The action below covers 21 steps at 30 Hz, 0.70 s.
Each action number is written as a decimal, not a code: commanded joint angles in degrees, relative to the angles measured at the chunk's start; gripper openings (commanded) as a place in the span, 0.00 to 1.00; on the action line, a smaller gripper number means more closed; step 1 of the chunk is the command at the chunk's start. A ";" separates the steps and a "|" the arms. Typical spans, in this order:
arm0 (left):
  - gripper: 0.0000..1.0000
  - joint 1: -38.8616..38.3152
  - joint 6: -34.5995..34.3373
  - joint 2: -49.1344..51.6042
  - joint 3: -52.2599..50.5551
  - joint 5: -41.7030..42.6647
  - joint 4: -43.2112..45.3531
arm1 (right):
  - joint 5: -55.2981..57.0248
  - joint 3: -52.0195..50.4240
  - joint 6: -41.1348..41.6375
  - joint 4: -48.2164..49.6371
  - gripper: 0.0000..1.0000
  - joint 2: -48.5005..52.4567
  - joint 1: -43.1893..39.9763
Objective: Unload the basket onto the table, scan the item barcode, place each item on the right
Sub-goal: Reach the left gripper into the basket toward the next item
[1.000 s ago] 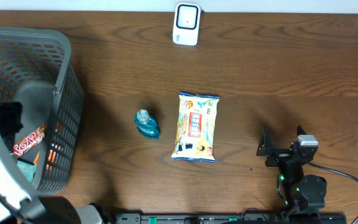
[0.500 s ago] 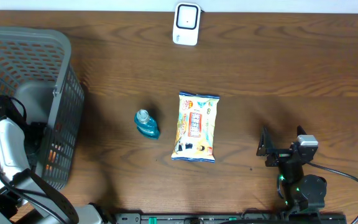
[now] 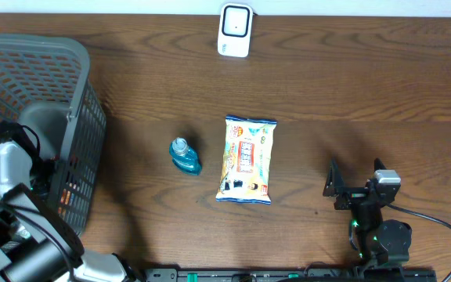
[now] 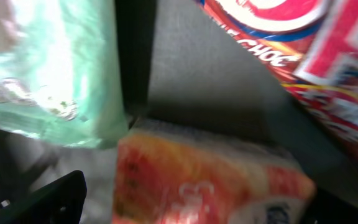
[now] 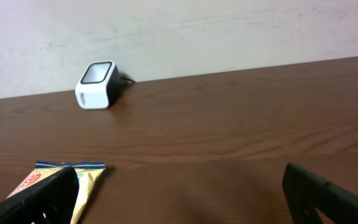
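Observation:
My left arm (image 3: 8,166) reaches down into the grey basket (image 3: 81,94) at the table's left. In the left wrist view my left gripper (image 4: 185,208) stands open just above a blurred orange-red packet (image 4: 210,177), with one dark fingertip (image 4: 45,199) at its left. Beside that packet lie a pale green packet (image 4: 48,74) and a red chocolate box (image 4: 309,50). The white barcode scanner (image 3: 235,30) stands at the table's far edge. My right gripper (image 3: 349,189) rests open and empty near the front right, facing the scanner (image 5: 97,76).
A small teal bottle (image 3: 185,155) and a yellow snack packet (image 3: 247,159) lie mid-table, and the packet's corner (image 5: 86,180) shows by my right gripper's left finger. The basket's mesh walls surround my left wrist. A cable trails from the right arm's base (image 3: 445,227).
My left arm has gone down into the basket and now covers the red packet seen earlier. The right arm and the table items have not moved.

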 commanded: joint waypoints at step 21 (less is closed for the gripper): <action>0.56 0.31 0.55 -2.51 15.04 2.32 -11.80 | 0.24 -0.09 -0.87 -0.24 0.99 -0.02 0.17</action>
